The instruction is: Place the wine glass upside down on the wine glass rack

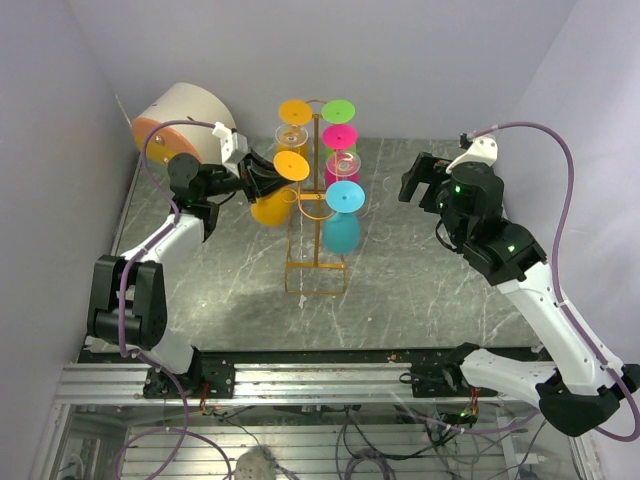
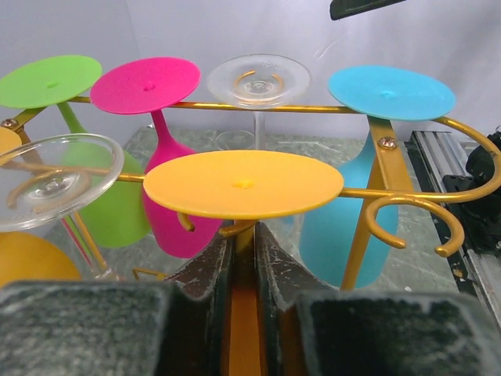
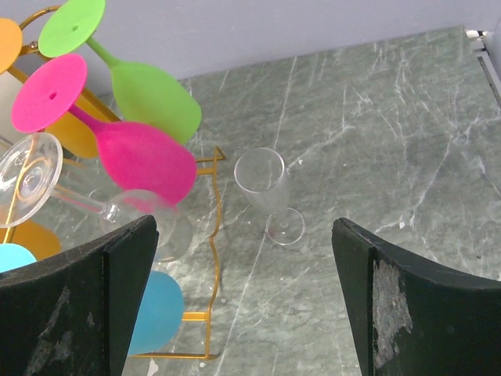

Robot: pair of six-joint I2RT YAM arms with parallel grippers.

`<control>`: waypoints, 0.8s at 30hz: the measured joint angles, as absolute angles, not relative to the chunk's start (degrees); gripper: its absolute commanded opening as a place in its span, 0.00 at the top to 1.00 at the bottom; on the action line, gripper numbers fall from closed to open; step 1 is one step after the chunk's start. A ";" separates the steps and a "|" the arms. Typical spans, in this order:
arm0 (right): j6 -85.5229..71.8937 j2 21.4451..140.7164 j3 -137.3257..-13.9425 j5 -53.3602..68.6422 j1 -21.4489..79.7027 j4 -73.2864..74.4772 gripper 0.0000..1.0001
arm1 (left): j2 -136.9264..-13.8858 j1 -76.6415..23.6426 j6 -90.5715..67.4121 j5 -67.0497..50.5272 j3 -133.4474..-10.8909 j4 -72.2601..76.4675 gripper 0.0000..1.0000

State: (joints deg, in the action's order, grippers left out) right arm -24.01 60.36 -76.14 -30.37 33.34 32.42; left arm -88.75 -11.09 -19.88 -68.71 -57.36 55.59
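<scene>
Left gripper [image 2: 244, 251] around orange wine glass [image 2: 243, 184] stem, rack hook [image 2: 456, 233] beside

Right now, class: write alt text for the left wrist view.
The left gripper is shut on the stem of an upside-down orange wine glass, its foot just above a hook of the golden wine glass rack. A green glass, pink glass, clear glass and blue glass hang inverted nearby.
</scene>
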 measured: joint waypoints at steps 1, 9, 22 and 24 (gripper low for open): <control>-24.03 60.36 -76.14 -30.37 33.34 32.42 0.05 | -88.75 -11.09 -20.21 -68.60 -57.23 55.90 0.74; -24.64 68.58 -78.96 -29.98 30.00 35.31 0.00 | -88.71 -11.09 -20.18 -67.66 -53.71 57.32 0.68; -29.39 78.72 -78.52 -21.10 17.93 33.26 0.09 | -85.58 -11.05 -17.08 -66.67 -50.41 55.16 0.03; -29.58 79.22 -78.11 -20.49 17.52 32.42 0.10 | -84.77 -11.00 -15.68 -66.67 -49.80 52.97 0.03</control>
State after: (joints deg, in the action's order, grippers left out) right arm -29.58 79.22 -78.11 -20.49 17.52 32.42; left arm -84.77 -11.00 -15.68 -66.67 -49.80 52.97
